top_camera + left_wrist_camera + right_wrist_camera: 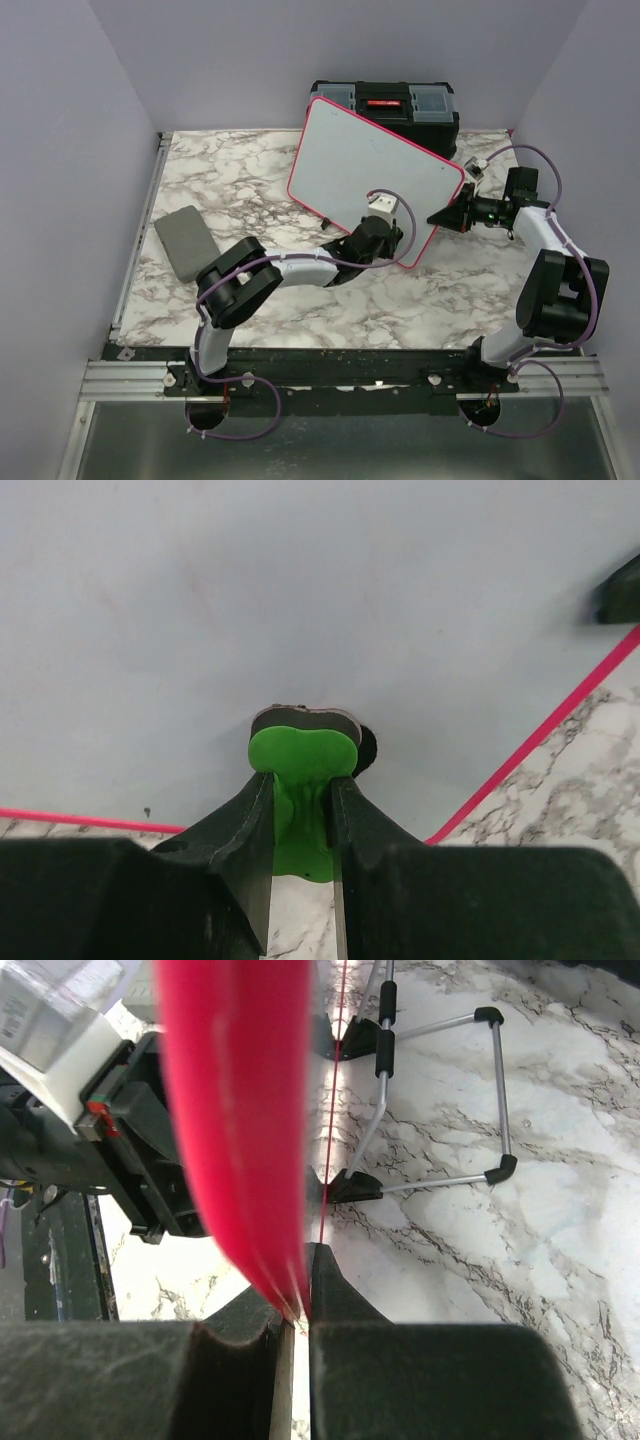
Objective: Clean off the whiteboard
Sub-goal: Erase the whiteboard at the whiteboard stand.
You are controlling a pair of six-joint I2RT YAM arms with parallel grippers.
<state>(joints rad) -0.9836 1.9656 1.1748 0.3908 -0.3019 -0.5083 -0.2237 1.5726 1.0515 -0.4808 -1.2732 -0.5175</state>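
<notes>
Marble table (250,180): right pincer (302,1290) pinches whiteboard (360,165); left pincer (301,783) pinches green eraser (300,752).

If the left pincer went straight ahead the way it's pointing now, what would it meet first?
The whiteboard. The left pincer points at its white face, and the green eraser it grips seems to touch the face, though depth is hard to judge.

One whiteboard (365,160), one toolbox (395,101), one pad (187,241), one eraser (302,758)

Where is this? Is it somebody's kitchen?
Probably a robot lab booth, not a kitchen: the left arm and right arm are bolted to a metal rail, and plain walls box in the marble-patterned table.
</notes>
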